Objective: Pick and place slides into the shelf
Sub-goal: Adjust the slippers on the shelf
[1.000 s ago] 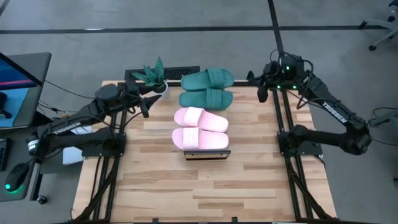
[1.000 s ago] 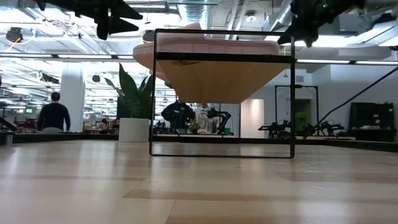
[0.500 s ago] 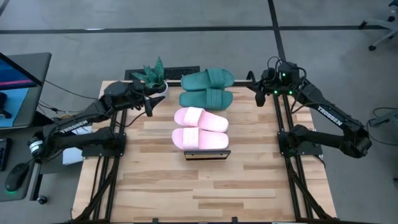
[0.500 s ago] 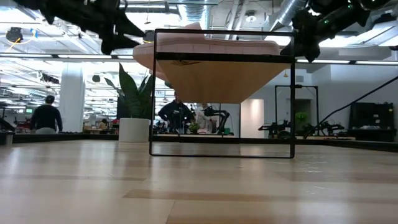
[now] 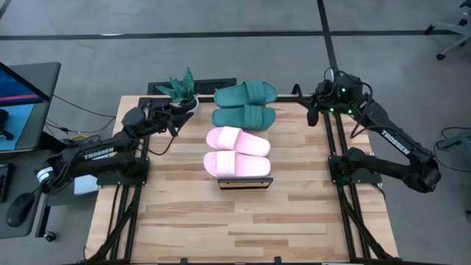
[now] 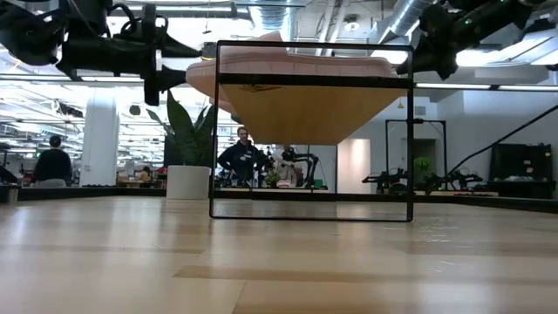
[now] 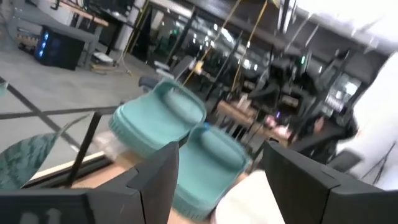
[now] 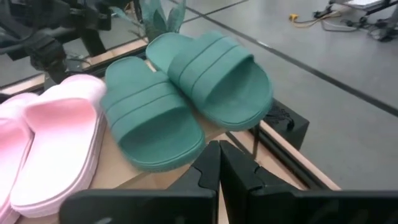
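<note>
Left arm has dropped since a second ago; right arm shifted slightly, hovering at the far right corner. Left gripper (image 5: 171,122) sits beside the potted plant (image 5: 181,90), fingers half open, holding nothing. Right gripper (image 5: 313,115) is clenched, empty, just right of the green slides (image 5: 244,104). Green pair lies side by side at the far edge of the table (image 5: 294,221). Pink slides (image 5: 235,151) lie just nearer, both resting on the shelf (image 5: 246,182), whose dark frame shows in the low view.
</note>
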